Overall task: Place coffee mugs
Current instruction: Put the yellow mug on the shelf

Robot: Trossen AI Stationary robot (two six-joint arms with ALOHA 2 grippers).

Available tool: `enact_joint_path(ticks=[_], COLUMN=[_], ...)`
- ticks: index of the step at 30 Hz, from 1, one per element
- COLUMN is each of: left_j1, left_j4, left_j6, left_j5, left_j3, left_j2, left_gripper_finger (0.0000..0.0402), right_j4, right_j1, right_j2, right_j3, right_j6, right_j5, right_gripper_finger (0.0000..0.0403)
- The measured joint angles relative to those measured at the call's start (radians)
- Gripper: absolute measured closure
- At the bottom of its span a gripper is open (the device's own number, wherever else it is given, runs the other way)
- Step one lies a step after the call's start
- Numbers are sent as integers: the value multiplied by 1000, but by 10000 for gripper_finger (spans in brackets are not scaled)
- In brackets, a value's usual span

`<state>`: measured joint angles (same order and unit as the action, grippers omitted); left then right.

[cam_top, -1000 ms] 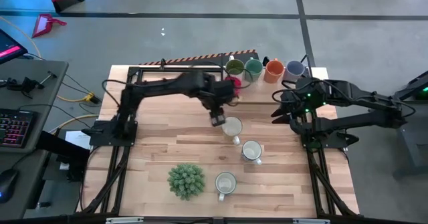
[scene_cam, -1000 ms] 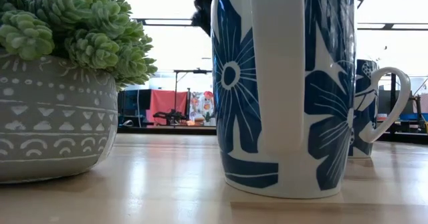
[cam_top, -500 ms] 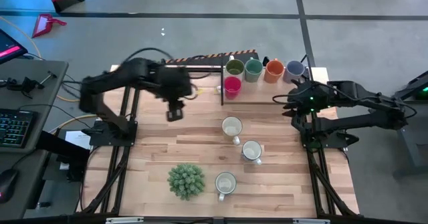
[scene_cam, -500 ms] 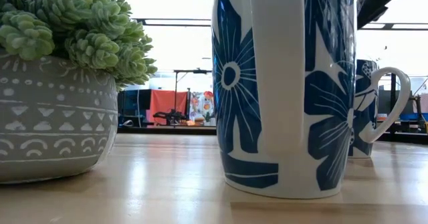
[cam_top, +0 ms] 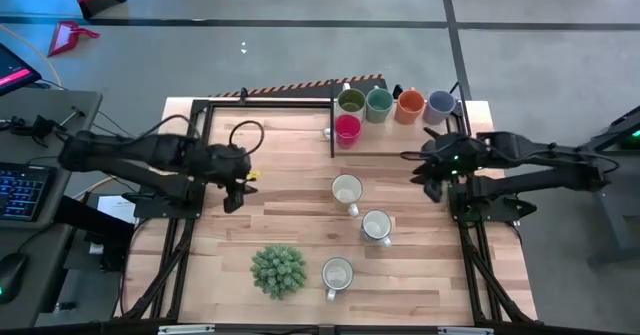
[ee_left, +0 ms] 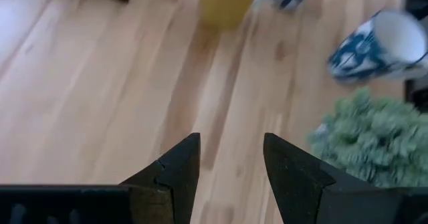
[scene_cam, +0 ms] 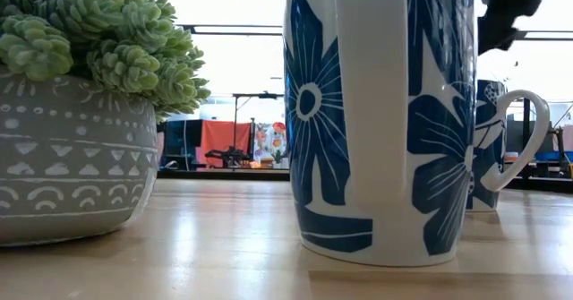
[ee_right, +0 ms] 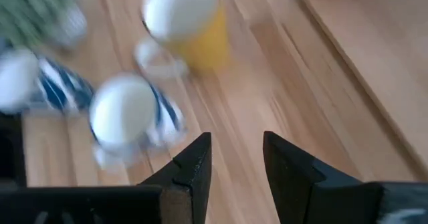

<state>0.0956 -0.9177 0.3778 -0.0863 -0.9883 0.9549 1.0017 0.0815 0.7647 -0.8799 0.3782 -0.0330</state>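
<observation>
Your left gripper (cam_top: 233, 197) hangs over the bench (cam_top: 300, 210) near its left edge, fingers (ee_left: 180, 164) parted with nothing but bare wood between them. Your right gripper (cam_top: 425, 175) sits near the right edge, just in front of the shelf (cam_top: 400, 140), its fingers (ee_right: 190, 164) likewise apart and empty.

Along the far edge of the bench, four mugs stand in a row on the raised shelf: the olive mug (cam_top: 351, 102), the teal mug (cam_top: 378, 102), the orange mug (cam_top: 410, 104) and the blue-grey mug (cam_top: 440, 104), each close beside the next. The red mug (cam_top: 347, 128) stands just in front of the olive one, at the shelf's left end.

A yellow mug and two white mugs stand in a bent line across the middle of the bench, towards its near edge. The yellow mug (cam_top: 347, 190) is nearest the shelf, the first white mug (cam_top: 376, 225) lies a little nearer and to the right, and the second white mug (cam_top: 337, 274) stands close to the near edge. From table height you see that second white mug filling the view, white with blue flowers, and another one like it behind.

The potted plant (cam_top: 278, 270) sits just left of the second white mug, near the bench's front edge.
</observation>
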Motion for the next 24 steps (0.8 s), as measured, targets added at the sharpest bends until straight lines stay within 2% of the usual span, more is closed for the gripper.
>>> enact_joint_path(ticks=[6, 9, 12, 16, 18, 24], left_j1=[19, 16, 16, 16, 16, 16], left_j4=[382, 499, 570, 602, 610, 598], left_j6=[-31, -65, -74, -84, -100, -101], left_j5=[-5, -5, -5, -5, -5, -4], left_j3=[240, 320, 372, 388, 387, 388], left_j2=[-96, -106, -106, -101, -101, -103], left_gripper_finger=[250, 250, 250, 250, 250, 250], right_j4=[-519, -745, -873, -879, -824, -435], right_j1=[-39, -49, -58, -65, -65, -40], right_j2=[16, 70, 173, 348, 434, 642], right_j3=[186, 255, 268, 166, 81, -239], right_j6=[51, 74, 89, 36, -16, -150], right_j5=[48, 62, 74, 87, 85, 84], right_gripper_finger=[289, 289, 289, 289, 289, 289])
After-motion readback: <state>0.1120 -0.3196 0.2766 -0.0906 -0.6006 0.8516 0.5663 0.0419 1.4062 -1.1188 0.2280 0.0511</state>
